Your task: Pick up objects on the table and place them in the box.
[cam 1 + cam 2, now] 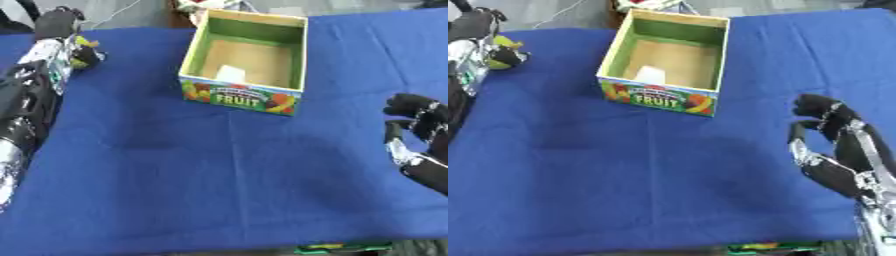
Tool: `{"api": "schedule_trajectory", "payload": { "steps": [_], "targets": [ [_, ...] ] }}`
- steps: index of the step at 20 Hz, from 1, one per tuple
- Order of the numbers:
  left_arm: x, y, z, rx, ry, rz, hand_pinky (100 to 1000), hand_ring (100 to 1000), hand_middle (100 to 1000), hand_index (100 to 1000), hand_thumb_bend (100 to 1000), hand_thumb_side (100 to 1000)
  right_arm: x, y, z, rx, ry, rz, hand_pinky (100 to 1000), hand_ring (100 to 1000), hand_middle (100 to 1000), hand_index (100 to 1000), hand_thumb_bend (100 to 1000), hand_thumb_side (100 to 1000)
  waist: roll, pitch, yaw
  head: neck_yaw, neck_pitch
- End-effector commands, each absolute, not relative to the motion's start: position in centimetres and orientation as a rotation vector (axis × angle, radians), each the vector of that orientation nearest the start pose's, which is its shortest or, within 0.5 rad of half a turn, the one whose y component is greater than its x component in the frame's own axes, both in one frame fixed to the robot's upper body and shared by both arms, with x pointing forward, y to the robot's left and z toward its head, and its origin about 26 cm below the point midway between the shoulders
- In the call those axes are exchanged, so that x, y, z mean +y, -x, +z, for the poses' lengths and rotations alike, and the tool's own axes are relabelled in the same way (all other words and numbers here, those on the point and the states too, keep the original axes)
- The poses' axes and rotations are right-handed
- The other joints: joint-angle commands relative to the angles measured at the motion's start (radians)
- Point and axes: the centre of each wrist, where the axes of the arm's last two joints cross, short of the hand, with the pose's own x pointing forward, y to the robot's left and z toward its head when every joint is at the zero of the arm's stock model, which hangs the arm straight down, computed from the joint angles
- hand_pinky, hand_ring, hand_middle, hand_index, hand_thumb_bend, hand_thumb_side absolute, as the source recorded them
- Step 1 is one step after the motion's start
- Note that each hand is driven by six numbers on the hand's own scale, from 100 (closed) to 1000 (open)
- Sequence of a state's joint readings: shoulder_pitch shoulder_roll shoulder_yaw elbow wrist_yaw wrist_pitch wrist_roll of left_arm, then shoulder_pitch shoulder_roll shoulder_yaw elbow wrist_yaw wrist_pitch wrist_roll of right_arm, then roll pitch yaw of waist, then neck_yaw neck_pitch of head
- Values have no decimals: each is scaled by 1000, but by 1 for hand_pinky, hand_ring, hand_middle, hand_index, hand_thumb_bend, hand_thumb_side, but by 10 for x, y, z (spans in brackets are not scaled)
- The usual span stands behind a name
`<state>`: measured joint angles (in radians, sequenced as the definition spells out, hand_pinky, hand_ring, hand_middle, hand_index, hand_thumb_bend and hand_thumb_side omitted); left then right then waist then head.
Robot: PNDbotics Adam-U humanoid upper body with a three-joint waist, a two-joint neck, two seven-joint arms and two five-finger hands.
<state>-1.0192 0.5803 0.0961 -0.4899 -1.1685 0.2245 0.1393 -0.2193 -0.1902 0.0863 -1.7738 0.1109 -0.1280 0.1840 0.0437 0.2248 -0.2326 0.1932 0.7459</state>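
So the left hand (59,24) is way out at the far left corner of the blue table (227,175), fingers curled around a small yellow-green object (85,44). I can only see bits of it poking out beside the fingers, so I can't say what it actually is. Guessing it's light and smallish, maybe a toy fruit, probably smooth enough to slip, so wrapping round its middle like that seems the sane way to hold it. The box (246,96), the open cardboard one with FRUIT on the front, sits well off to that hand's right. There's a pale thing (231,73) already on its floor. The right hand (833,145) hangs near the right edge, fingers bent but holding nothing.
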Motion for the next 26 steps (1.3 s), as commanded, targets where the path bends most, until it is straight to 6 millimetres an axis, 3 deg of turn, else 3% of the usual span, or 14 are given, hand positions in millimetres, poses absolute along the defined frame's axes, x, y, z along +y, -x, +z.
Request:
{"api": "schedule_trajectory", "payload": {
  "steps": [1,6,8,12,13,14,16,21,26],
  "targets": [
    [431,-469,185,-933,-1609,-666,699,665,721,833,533,238,-238,-318,115,-2073,12,575,735,794,756,824,100,114,-2,-12,0,1,-11],
    [440,-463,169,-871,-1608,-642,694,651,706,814,486,186,-238,-318,116,-2075,13,575,735,794,757,824,100,115,-5,-8,2,-2,-11],
    [444,-460,162,-843,-1600,-642,684,625,678,785,405,100,-238,-318,116,-2075,14,575,735,794,757,824,100,115,-6,-7,2,-2,-12],
    [447,-457,156,-817,-1606,-638,604,508,516,668,201,100,-238,-319,116,-2075,14,574,735,794,757,825,100,120,-9,-6,4,-2,-13],
    [447,-457,156,-820,-1613,-635,604,508,516,668,201,100,-238,-319,116,-2075,15,574,735,794,757,825,100,120,-9,-6,4,-2,-13],
    [447,-458,159,-833,-1628,-627,561,463,458,608,151,100,-238,-319,116,-2075,15,574,735,794,757,825,100,120,-10,-7,5,-2,-13],
    [446,-459,167,-876,-1657,-601,536,440,424,571,135,100,-238,-319,116,-2075,15,574,735,794,757,825,100,122,-10,-8,7,-2,-14],
    [432,-465,208,-1099,-1684,-601,523,437,412,563,147,100,-238,-319,116,-2075,18,574,735,794,757,825,100,123,-9,-11,12,-3,-15],
    [398,-467,254,-1339,-1646,-746,534,446,423,572,172,100,-238,-319,116,-2076,17,574,735,794,757,824,100,125,-7,-14,11,-5,-17]
  ]
}}
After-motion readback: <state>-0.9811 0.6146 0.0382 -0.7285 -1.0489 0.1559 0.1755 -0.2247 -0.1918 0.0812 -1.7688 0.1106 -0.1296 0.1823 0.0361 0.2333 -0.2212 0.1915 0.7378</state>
